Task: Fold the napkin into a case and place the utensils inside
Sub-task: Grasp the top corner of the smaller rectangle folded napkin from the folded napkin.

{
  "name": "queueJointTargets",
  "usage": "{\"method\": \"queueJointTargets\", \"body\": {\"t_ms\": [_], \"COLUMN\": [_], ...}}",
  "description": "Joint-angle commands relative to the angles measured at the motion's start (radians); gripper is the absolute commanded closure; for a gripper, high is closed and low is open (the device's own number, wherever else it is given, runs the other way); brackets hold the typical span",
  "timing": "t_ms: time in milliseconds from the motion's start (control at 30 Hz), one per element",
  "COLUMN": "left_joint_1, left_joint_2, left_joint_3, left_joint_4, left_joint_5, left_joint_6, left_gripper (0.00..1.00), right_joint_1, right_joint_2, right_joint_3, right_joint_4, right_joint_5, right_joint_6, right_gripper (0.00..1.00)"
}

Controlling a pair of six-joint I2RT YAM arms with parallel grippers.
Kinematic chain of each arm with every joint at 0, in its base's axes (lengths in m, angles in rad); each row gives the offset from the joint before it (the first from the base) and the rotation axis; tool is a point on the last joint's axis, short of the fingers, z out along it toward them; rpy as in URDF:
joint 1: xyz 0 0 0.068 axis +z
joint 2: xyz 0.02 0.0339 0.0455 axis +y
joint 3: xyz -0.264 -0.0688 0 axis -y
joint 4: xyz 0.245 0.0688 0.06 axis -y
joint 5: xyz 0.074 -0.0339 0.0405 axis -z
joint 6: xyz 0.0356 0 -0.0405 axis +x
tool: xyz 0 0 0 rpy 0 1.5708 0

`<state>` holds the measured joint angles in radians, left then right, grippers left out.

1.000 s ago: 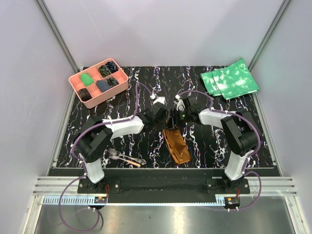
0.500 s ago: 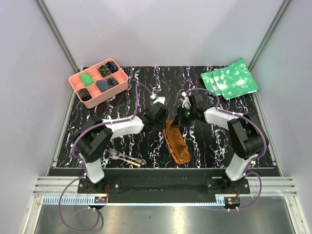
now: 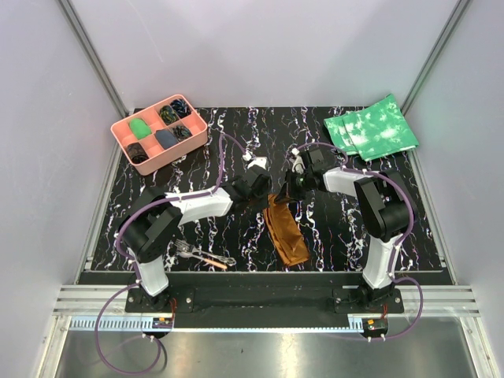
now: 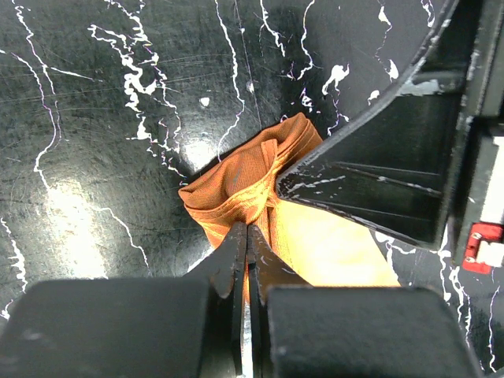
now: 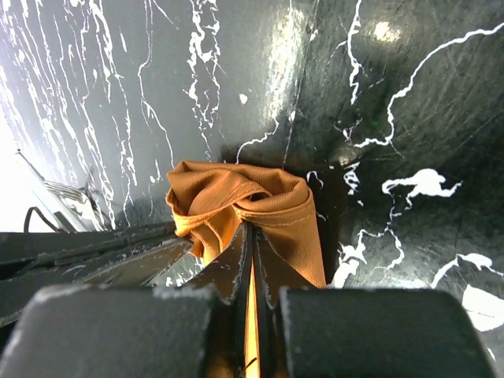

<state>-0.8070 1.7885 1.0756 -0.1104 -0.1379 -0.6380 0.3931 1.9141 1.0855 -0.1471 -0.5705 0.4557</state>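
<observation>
Napkin (image 3: 287, 235), top view: folded into a narrow strip, mid-tabletop (image 3: 331, 236) toward the near edge. Its far end sits between the left gripper (image 3: 268, 197) and right gripper (image 3: 289, 194). Near-left corner: utensils (image 3: 203, 255).
Left wrist: left gripper (image 4: 247, 236) pinched tight on the napkin (image 4: 236, 185) edge.
Right wrist: right gripper (image 5: 250, 236) pinched tight on the bunched napkin (image 5: 236, 201).

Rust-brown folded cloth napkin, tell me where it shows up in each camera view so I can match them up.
Top external: the rust-brown folded cloth napkin is a strip mid-picture, reaching toward the near edge.
Left wrist: centre, bunched end pinched in the left gripper.
Right wrist: centre, bunched end pinched in the right gripper.
Shared landmark: the black white-veined tabletop under it.
</observation>
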Motion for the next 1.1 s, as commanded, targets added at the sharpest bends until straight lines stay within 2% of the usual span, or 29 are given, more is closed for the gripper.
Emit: {"method": "queueJointTargets", "body": {"t_ms": [0, 200, 633, 867, 1067], "left_joint_1": [0.0, 0.0, 0.0, 0.002, 0.006], "left_joint_2": [-0.043, -0.047, -0.058, -0.049, -0.009], "left_joint_3": [0.001, -0.005, 0.012, 0.058, 0.121], "left_joint_4": [0.046, 0.051, 0.038, -0.063, -0.116], "left_joint_5": [0.02, 0.027, 0.058, 0.057, 0.115], "left_joint_6": [-0.005, -0.008, -0.012, -0.049, -0.063], "left_gripper": [1.0, 1.0, 1.0, 1.0, 1.0], "right_joint_1": [0.003, 0.004, 0.047, 0.049, 0.053], "right_joint_2": [0.005, -0.029, 0.036, 0.079, 0.082], "right_joint_3": [0.025, -0.015, -0.056, -0.085, -0.079], "right_joint_4": [0.078, 0.104, 0.219, 0.233, 0.228], "right_joint_5": [-0.058, -0.071, -0.126, -0.1, -0.1], "right_joint_6": [0.037, 0.052, 0.116, 0.106, 0.103], "right_gripper": [0.98, 0.98, 0.99, 0.99, 1.0]}}
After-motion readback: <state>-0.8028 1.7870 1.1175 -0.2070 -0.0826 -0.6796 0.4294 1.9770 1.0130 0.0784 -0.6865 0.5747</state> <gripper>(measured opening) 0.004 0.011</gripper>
